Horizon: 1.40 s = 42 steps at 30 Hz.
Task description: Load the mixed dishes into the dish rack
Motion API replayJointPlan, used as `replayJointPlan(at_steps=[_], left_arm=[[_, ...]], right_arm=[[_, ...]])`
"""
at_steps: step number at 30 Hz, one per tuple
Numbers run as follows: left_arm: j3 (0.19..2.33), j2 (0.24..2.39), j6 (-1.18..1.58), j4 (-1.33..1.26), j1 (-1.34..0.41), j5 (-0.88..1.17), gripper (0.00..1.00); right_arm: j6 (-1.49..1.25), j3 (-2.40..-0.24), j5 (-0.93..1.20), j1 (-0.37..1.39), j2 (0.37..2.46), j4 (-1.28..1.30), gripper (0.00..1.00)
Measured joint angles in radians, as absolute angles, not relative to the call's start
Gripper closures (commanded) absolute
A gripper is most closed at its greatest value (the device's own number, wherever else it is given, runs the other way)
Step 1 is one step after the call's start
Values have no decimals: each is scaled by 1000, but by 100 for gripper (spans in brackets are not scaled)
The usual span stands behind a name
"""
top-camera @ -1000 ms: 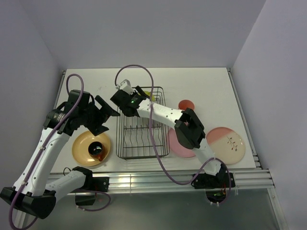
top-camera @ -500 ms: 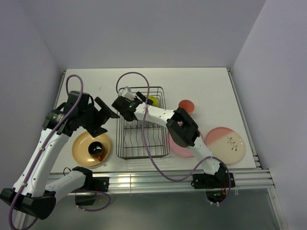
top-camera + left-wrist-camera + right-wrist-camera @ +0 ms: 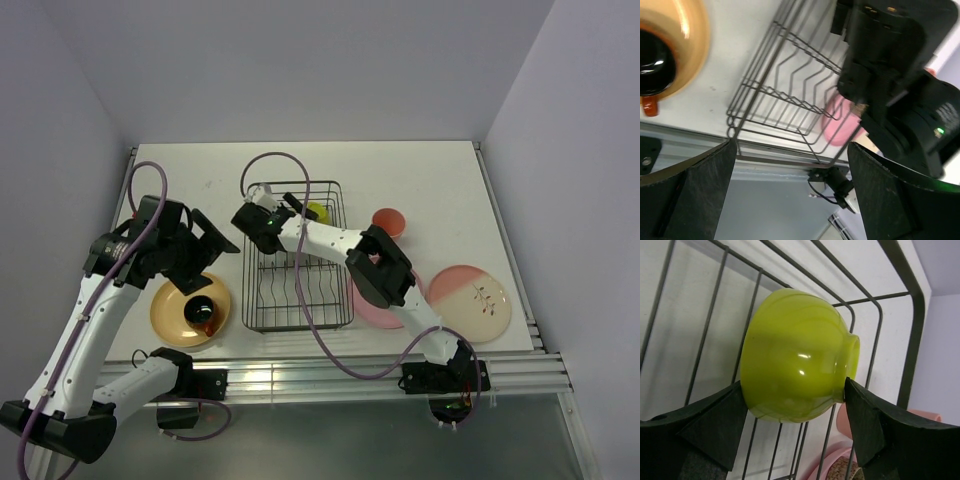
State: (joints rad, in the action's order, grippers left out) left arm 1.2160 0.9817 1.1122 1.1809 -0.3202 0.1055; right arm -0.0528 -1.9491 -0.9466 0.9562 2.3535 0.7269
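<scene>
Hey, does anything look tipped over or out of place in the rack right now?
The lime-green bowl in the dish rack's far right corner seems tipped on its side against the wires, flanked by the right gripper's fingers. Nothing else stands out.

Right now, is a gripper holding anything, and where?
The left gripper holds nothing. The right gripper has a finger on each side of the lime-green bowl in the dish rack; whether it grips cannot be told.
</scene>
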Motion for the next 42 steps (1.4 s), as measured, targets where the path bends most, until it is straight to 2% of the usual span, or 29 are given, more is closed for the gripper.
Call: replayJointPlan(at_steps=[10, 21, 26, 34, 39, 42], left_arm=[[1214, 992, 1138, 1293, -319, 0, 1], [1105, 936, 1183, 1332, -319, -123, 1], [1039, 915, 1202, 1346, -319, -189, 4], [989, 1007, 1198, 1295, -318, -254, 25], [945, 1080, 1192, 1199, -318, -240, 30], [922, 1128, 1190, 1148, -318, -231, 30]], right_arm=[[-85, -1984, -723, 968, 2314, 764, 9], [-167, -2009, -513, 972, 2181, 833, 7], [-255, -1951, -423, 954, 1961, 874, 7], [-325, -1705, -348, 923, 1499, 876, 8], [-348, -1579, -330, 921, 1359, 896, 7], [-363, -1545, -317, 907, 1312, 918, 8]])
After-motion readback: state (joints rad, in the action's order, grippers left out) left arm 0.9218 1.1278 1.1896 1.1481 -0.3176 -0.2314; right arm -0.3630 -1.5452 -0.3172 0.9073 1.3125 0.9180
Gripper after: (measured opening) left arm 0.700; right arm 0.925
